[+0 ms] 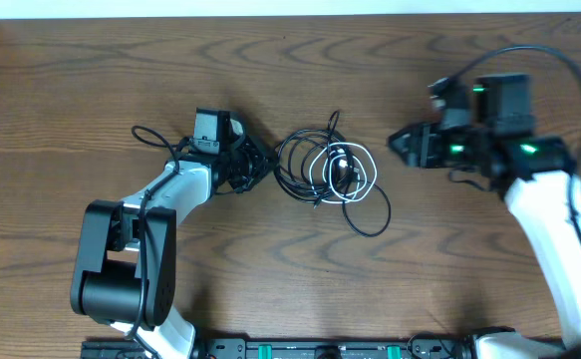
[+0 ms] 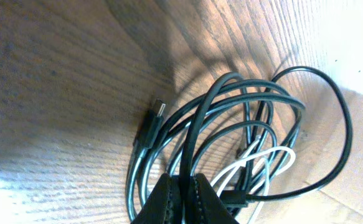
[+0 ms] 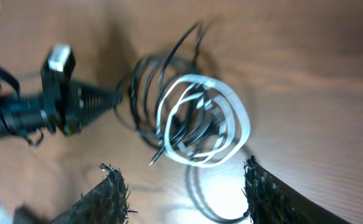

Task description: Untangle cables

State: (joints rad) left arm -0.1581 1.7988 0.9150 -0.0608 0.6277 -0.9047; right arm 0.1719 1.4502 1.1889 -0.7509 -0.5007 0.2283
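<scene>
The cables lie in one tangled pile mid-table: black cable loops (image 1: 288,165) wound around a white cable coil (image 1: 372,172), with one black loop (image 1: 370,224) trailing toward the front. My left gripper (image 1: 260,165) sits at the pile's left edge, shut on a black cable (image 2: 190,134) that runs up from between its jaws (image 2: 182,186). A black plug end (image 2: 158,112) points away to the left, and the white cable (image 2: 274,155) shows behind. My right gripper (image 1: 398,142) hovers right of the pile, open. Nothing lies between its fingertips (image 3: 184,180). The white coil (image 3: 240,106) lies just ahead of them.
The left arm's base (image 1: 216,350) stands at the front left, with its own black wire (image 1: 150,135) looping beside the wrist. The right arm (image 1: 559,229) runs along the right side. The table's far edge (image 1: 290,12) is at the top.
</scene>
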